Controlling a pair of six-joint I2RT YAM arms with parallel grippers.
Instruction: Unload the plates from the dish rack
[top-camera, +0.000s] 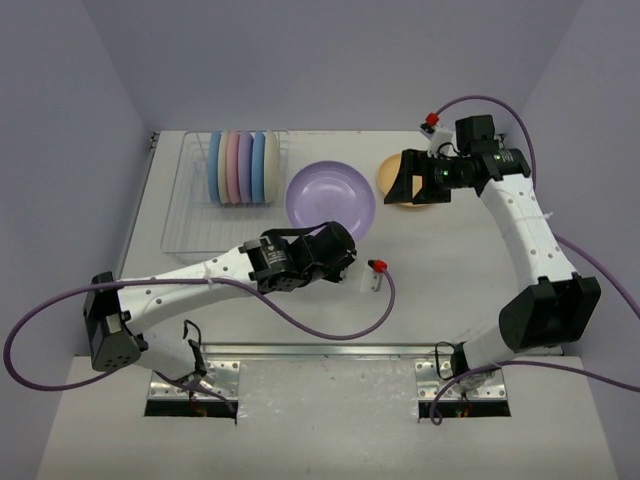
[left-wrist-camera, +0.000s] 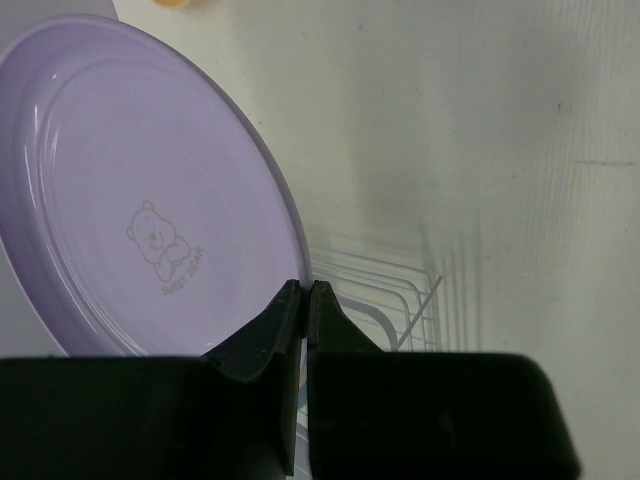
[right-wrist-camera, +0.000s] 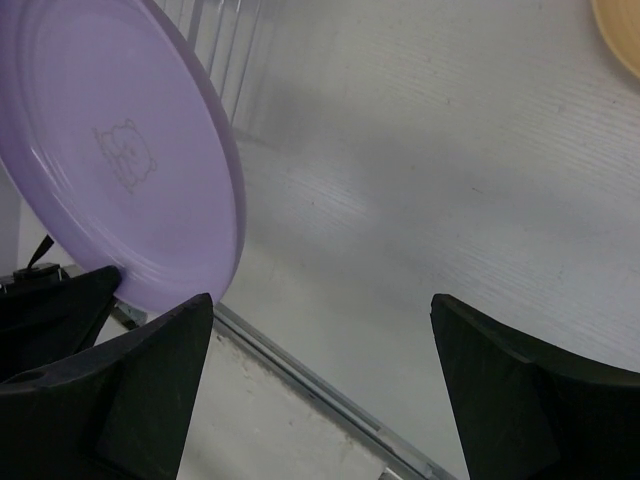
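Silvery wire forms the rack (top-camera: 190, 225) at the bench's (top-camera: 440, 290) left rear, where six plates (top-camera: 243, 168) are seen standing on edge in the slots: blue, cream, pink, lavender, blue and cream, packed side by side toward the far end. Just right of the rack, a lavender plate (top-camera: 330, 195) is held out of the slots, its face turned up toward the overhead camera; a small bear drawing is shown on it in the wrist views. Its near rim is pinched by the left claw (left-wrist-camera: 306, 292), whose jaws are closed tight on the edge. Whether the plate touches the bench cannot be told. Farther right, the right claw (right-wrist-camera: 320, 305) is seen spread wide with nothing between its jaws. It is poised over an orange plate (top-camera: 390, 168) that lies flat on the bench near the right rear, partly hidden beneath it.
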